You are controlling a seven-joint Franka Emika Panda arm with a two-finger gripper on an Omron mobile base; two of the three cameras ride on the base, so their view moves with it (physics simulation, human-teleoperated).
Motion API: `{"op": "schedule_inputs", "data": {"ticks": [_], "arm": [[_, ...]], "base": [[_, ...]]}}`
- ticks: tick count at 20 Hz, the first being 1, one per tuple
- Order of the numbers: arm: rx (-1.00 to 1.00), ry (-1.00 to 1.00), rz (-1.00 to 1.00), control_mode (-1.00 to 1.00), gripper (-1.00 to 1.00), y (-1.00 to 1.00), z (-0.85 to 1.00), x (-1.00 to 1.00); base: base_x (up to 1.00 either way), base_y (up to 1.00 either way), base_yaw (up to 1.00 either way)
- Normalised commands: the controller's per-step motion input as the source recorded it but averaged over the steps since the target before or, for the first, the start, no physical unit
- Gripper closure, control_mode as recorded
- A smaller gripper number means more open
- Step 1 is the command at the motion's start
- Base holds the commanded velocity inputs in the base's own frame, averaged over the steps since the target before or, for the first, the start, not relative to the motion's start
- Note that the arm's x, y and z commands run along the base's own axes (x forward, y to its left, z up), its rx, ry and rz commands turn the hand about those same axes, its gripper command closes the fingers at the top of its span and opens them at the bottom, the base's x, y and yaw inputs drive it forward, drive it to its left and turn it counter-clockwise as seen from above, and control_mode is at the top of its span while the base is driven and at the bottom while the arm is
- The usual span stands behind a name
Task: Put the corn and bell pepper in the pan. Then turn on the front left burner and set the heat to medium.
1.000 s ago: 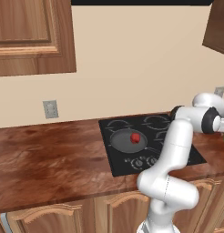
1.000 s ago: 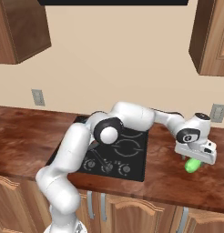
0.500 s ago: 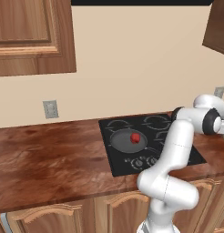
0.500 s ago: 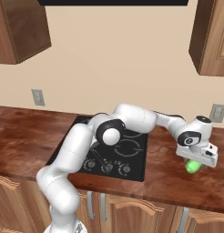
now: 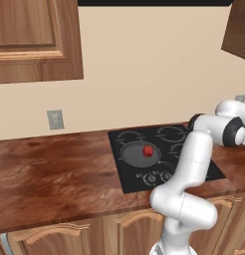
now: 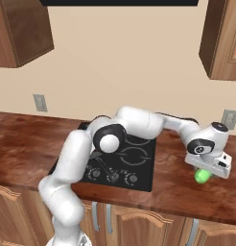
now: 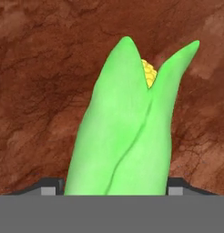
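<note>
The arm reaches far to the right over the brown desk [image 6: 24,139], well past the black stove [image 6: 134,166]. Its gripper [image 6: 205,174] hangs low over the corn [image 6: 202,176], which lies on the desk to the right of the stove. In the hand view the corn [image 7: 127,136] runs up between the two finger tips [image 7: 48,187], its green husk split at the top over a few yellow kernels. The tips stand at either side of the husk, very near it; whether they press it I cannot tell, since the husk hides their inner faces. The pepper [image 5: 148,151] sits inside the pan [image 5: 132,153], which rests on the front left burner. The stove knobs [image 5: 152,178] line the stove's front edge.
</note>
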Motion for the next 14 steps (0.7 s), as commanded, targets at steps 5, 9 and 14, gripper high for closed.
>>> {"op": "schedule_inputs", "data": {"ticks": [5, 9, 14], "arm": [[0.00, -0.26, 0.05, -1.00, 1.00, 0.62, 0.83, -1.00], [0.00, -0.12, 0.11, -1.00, 1.00, 0.96, 0.86, -0.75], [0.00, -0.02, 0.19, -1.00, 1.00, 1.00, 0.54, -0.19]], "base": [[0.00, 0.00, 0.00], [0.00, 0.00, 0.00], [0.00, 0.00, 0.00]]}}
